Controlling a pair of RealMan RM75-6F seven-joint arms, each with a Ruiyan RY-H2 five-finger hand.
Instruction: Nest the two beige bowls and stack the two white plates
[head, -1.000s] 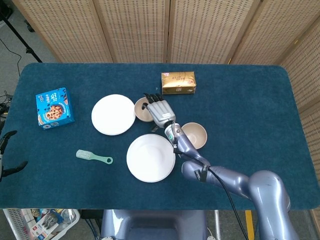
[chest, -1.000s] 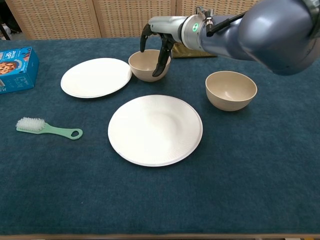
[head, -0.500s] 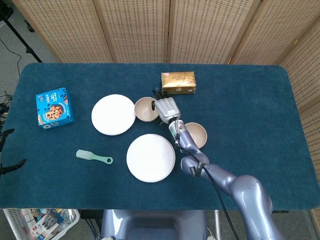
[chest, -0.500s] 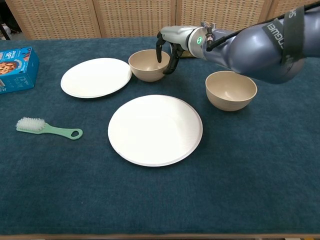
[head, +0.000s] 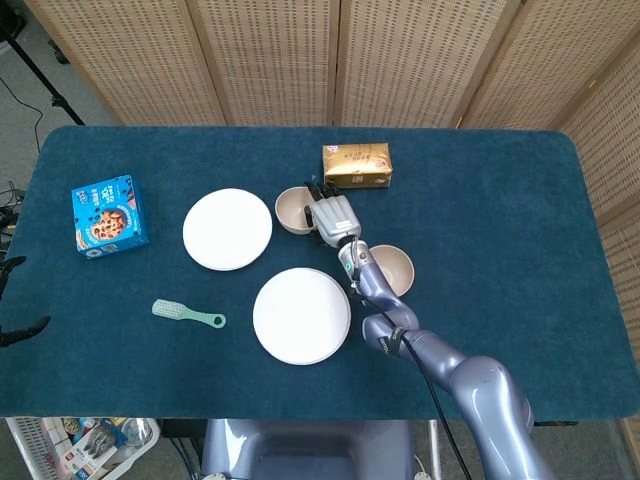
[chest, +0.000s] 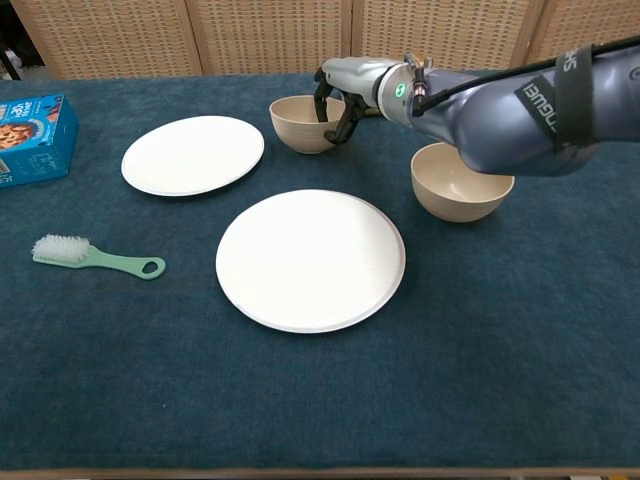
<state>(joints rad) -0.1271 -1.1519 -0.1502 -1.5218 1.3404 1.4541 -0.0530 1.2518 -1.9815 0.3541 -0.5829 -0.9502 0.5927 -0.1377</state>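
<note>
My right hand (chest: 338, 95) reaches in from the right and grips the right rim of the far beige bowl (chest: 302, 122), fingers inside it. In the head view the same right hand (head: 332, 218) sits beside that far beige bowl (head: 291, 210). The second beige bowl (chest: 462, 181) stands upright under my forearm, empty. One white plate (chest: 193, 154) lies at the left, the other white plate (chest: 311, 258) lies nearer the front. Only thin dark tips (head: 22, 328) at the left edge of the head view may belong to my left hand.
A gold packet (head: 357, 166) lies just behind the held bowl. A blue snack box (chest: 35, 135) sits at the far left. A green brush (chest: 95, 258) lies left of the near plate.
My right hand has shifted from above the far bowl to its right rim, and the bowl has moved slightly back and to the right with it. The dark tips at the left edge drew outward.
</note>
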